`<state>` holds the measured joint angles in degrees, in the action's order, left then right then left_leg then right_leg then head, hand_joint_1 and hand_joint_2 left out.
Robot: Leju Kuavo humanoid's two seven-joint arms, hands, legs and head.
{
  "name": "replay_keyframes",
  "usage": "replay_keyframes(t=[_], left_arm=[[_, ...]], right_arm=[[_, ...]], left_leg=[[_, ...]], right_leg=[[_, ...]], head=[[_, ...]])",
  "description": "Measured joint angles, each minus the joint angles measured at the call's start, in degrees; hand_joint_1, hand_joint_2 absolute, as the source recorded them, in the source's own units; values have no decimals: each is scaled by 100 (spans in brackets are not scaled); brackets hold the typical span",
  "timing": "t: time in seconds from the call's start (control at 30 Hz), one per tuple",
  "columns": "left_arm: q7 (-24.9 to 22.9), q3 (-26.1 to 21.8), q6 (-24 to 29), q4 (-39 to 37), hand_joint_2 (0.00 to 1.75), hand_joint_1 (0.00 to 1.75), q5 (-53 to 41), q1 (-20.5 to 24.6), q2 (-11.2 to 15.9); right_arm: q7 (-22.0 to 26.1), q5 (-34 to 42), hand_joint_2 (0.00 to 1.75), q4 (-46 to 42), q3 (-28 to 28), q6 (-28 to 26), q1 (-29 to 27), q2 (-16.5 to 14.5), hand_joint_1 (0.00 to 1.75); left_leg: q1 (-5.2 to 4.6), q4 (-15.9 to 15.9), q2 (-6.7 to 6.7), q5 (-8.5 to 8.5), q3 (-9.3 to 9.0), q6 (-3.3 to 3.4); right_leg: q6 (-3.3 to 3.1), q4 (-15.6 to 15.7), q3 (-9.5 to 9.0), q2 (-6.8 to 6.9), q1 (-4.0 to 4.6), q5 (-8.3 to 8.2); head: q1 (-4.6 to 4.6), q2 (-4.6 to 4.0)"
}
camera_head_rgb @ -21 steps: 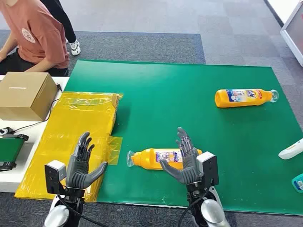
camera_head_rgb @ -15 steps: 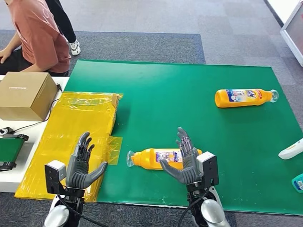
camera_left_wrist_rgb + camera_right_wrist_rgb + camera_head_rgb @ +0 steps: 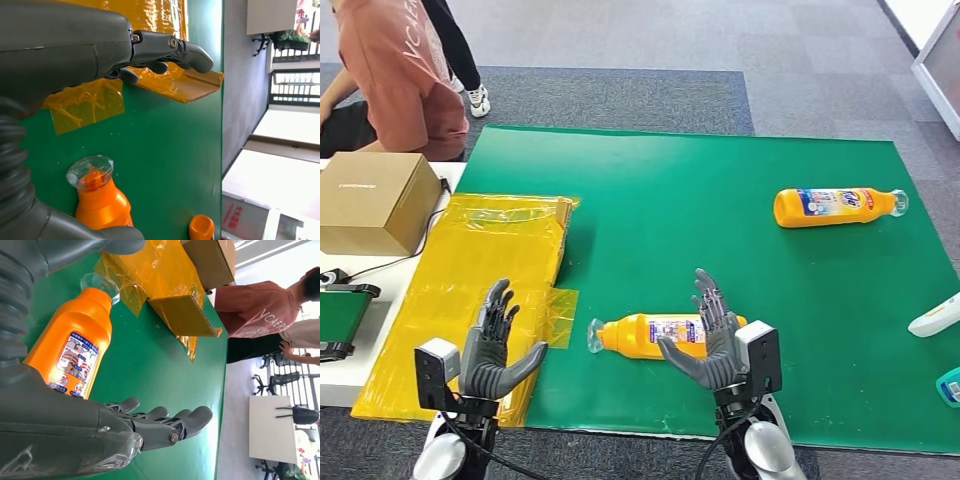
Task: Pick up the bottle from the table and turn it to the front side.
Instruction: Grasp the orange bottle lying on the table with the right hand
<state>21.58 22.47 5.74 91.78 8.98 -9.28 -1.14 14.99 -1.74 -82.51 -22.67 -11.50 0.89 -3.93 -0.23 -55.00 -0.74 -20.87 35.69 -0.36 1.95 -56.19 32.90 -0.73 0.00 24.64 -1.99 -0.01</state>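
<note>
An orange bottle point(image 3: 660, 335) lies on its side near the near edge of the green mat point(image 3: 682, 200), its long axis running left to right, with the clear cap pointing left and the base toward the right. Its label faces up in the head view. The right hand point(image 3: 711, 335) stands just at the near side of the bottle, over its right half, fingers spread wide and thumb stretched left, holding nothing. From the head view alone I cannot tell whether the fingers touch the bottle; the right wrist view shows the label point(image 3: 77, 362) plainly and the fingers point(image 3: 170, 422) extended beside the bottle, apart from it.

The left hand point(image 3: 495, 345) hovers over the yellow plastic sheet point(image 3: 471, 280) at the mat's left edge, also wide open and empty, well left of the cap. The left wrist view shows the clear faceted cap point(image 3: 90, 171) and orange neck up close, and the foil-wrapped cardboard edge point(image 3: 188, 85) past the fingers.

A second orange bottle point(image 3: 837, 207) lies at the far right of the mat, its cap pointing right. A brown cardboard box point(image 3: 373, 200) sits at the far left, with a person in a pink shirt point(image 3: 403, 70) crouched behind it.
</note>
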Motion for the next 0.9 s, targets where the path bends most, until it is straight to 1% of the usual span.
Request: replay_keyframes(t=[0.3,0.43,0.6,0.9], left_arm=[[-25,0,-72,0,175,0,-66,8,13],[-25,-26,-78,32,175,0,-118,-2,19],[-27,-216,-30,212,175,0,-121,-70,-5],[-26,-333,40,463,175,0,-262,-221,-13]], right_arm=[[5,-25,175,-13,3,-51,-50,0,0],[21,-48,175,-142,43,-147,-235,1,0],[44,-67,175,-361,162,-229,-516,24,0],[60,-139,175,-612,201,-224,-673,83,0]], left_leg=[[0,0,0,0,0,0],[0,0,0,0,0,0],[0,0,0,-2,0,-1],[0,0,0,-1,-1,-1]], right_leg=[[0,0,1,0,0,0],[0,0,1,0,0,0],[-1,0,1,0,0,2],[-1,0,0,0,0,2]], head=[[0,0],[1,1],[-1,0],[0,-1]])
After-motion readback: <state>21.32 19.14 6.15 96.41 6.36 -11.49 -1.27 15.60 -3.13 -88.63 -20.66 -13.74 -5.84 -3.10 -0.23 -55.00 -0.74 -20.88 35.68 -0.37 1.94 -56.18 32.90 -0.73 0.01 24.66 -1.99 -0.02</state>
